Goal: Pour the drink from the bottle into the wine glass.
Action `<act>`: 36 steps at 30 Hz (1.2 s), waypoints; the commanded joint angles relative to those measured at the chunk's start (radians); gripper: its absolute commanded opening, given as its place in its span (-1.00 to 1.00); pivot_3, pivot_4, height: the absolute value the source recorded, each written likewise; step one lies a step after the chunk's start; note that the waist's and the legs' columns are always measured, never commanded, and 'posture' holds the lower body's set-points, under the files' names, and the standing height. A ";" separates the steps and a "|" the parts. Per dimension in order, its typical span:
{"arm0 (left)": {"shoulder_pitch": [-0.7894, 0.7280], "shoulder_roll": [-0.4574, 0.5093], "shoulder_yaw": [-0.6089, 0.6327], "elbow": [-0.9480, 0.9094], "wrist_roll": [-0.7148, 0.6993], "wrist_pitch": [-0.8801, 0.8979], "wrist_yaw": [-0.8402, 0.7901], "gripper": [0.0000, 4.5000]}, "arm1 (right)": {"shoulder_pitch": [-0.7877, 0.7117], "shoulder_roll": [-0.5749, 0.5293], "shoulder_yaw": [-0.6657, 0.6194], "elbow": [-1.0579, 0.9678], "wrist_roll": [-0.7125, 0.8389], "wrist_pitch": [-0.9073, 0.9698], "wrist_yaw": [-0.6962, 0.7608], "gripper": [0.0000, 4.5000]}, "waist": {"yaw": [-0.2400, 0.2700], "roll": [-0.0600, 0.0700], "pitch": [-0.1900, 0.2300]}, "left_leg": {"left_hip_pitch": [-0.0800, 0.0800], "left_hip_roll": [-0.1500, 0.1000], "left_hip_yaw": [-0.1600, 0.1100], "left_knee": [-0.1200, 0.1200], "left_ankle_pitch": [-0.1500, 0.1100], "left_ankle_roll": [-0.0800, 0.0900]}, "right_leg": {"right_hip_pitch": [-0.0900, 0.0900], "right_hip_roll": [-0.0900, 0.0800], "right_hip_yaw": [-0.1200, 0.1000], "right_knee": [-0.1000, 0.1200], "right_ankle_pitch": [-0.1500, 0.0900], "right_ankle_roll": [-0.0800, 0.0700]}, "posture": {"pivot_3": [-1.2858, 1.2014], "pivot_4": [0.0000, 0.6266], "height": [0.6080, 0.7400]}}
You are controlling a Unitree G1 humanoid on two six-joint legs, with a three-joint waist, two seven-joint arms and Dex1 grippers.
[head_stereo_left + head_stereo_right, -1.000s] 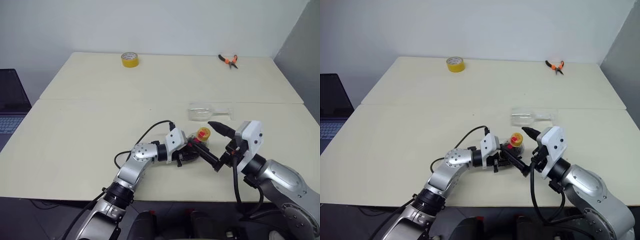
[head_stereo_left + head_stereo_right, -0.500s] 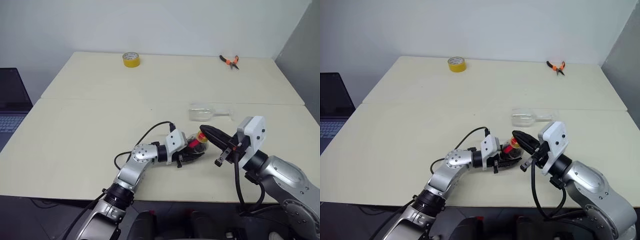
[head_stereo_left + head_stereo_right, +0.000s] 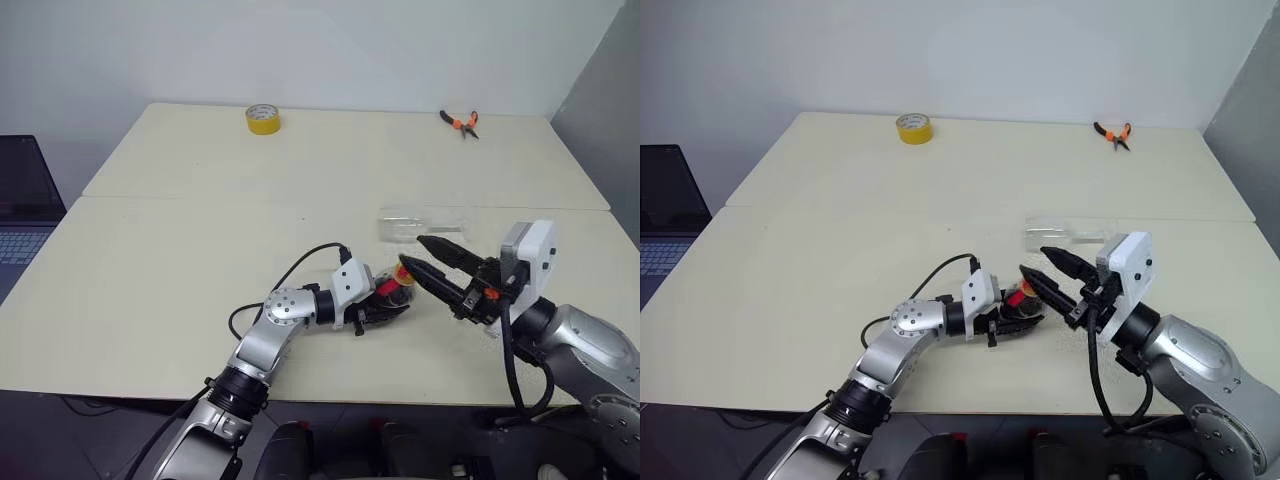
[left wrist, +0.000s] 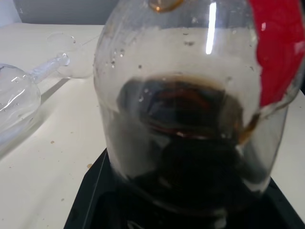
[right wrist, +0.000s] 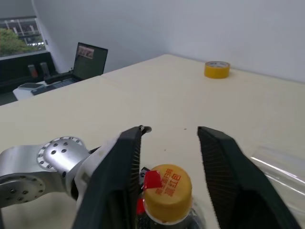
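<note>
Near the front edge of the cream table (image 3: 180, 250), the left gripper (image 3: 385, 303) gripped the bottle (image 3: 392, 290), dark drink (image 4: 190, 157) pooled in its lower part. The right gripper (image 3: 421, 255) hovered beside the yellow cap (image 5: 167, 191), jaws apart, holding nothing. Just behind, the wine glass (image 3: 415, 224) lay on its side.

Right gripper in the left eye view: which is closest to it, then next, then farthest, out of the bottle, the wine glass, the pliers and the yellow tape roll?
From the right gripper:
1. bottle, right beside the fingertips, in the left gripper.
2. wine glass, lying on its side just behind.
3. pliers, far back corner, right.
4. yellow tape roll, far back edge, left.
</note>
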 commanded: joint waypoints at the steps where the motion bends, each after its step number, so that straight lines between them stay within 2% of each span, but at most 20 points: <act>1: -0.005 -0.003 -0.003 -0.035 0.001 -0.032 0.001 -0.19 | -0.013 -0.038 0.012 -0.033 0.003 0.018 -0.013 0.17 | 0.000 0.000 0.000 | 0.000 0.000 0.000 0.000 0.000 0.000 | 0.000 0.000 0.000 0.000 0.000 0.000 | 0.03 -0.52 1.00; 13: 0.002 0.002 -0.004 -0.041 0.005 -0.039 0.003 -0.19 | 0.029 -0.063 0.080 0.011 -0.142 -0.036 0.015 0.17 | 0.001 0.000 0.000 | 0.000 0.000 0.000 0.000 0.000 0.000 | 0.000 0.000 0.000 0.000 0.000 0.000 | 0.03 -0.52 1.00; 22: 0.009 0.004 -0.004 -0.046 0.007 -0.040 0.004 -0.19 | 0.030 -0.040 0.093 0.024 -0.195 -0.060 0.027 0.17 | 0.000 0.000 0.000 | 0.000 0.000 0.000 0.000 0.000 0.000 | 0.000 0.000 0.000 0.000 0.000 0.000 | 0.03 -0.52 1.00; 26: 0.013 0.008 -0.005 -0.052 0.005 -0.038 0.004 -0.19 | 0.023 -0.024 0.082 0.029 -0.187 -0.059 0.023 -0.37 | 0.000 0.000 0.000 | 0.000 0.000 0.000 0.000 0.000 0.000 | 0.000 0.000 0.000 0.000 0.000 0.000 | 0.03 -0.52 1.00; 27: 0.013 0.009 -0.006 -0.054 0.004 -0.037 0.003 -0.20 | 0.022 -0.020 0.078 0.031 -0.182 -0.059 0.024 -0.44 | 0.000 0.000 0.000 | 0.000 0.000 0.000 0.000 0.000 0.000 | 0.000 0.000 0.000 0.000 0.000 0.000 | 0.03 -0.52 1.00; 31: 0.015 0.012 -0.010 -0.060 0.002 -0.033 0.001 -0.29 | 0.024 -0.033 0.052 0.049 -0.172 -0.070 0.061 -0.44 | 0.000 0.000 0.000 | 0.000 0.000 0.000 0.000 0.000 0.000 | 0.000 0.000 0.000 0.000 0.000 0.000 | 0.03 -0.52 1.00; 36: 0.021 0.017 -0.011 -0.079 -0.004 -0.018 -0.003 -0.39 | 0.016 -0.152 0.022 0.139 -0.213 -0.135 0.241 -0.44 | 0.001 0.000 0.000 | 0.000 -0.001 0.000 0.000 0.000 0.000 | 0.000 0.000 0.000 0.000 0.000 0.000 | 0.03 -0.52 1.00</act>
